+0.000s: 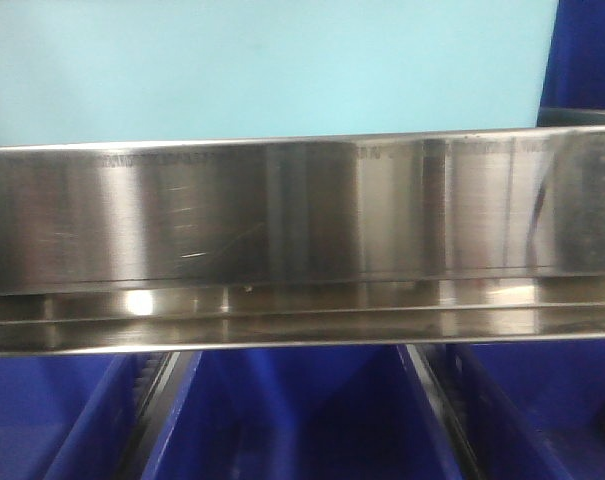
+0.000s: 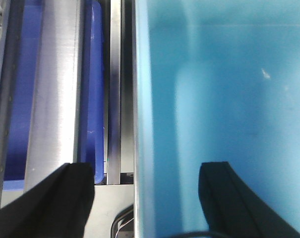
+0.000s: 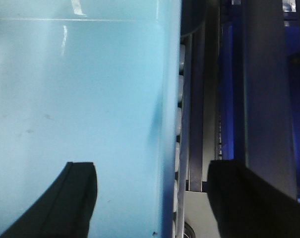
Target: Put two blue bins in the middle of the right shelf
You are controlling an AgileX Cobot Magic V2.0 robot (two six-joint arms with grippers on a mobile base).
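Pale sky-blue rectangular plastic tub (image 1: 262,65) sits on the brushed stainless-steel shelf tier (image 3: 192,124), just behind its broad scratched front rail (image 1: 282,210), and I see my left gripper (image 2: 147,171) and right gripper (image 3: 152,171) spread wide, each straddling a tub wall unpinched, above dark royal-blue bins (image 1: 312,420).
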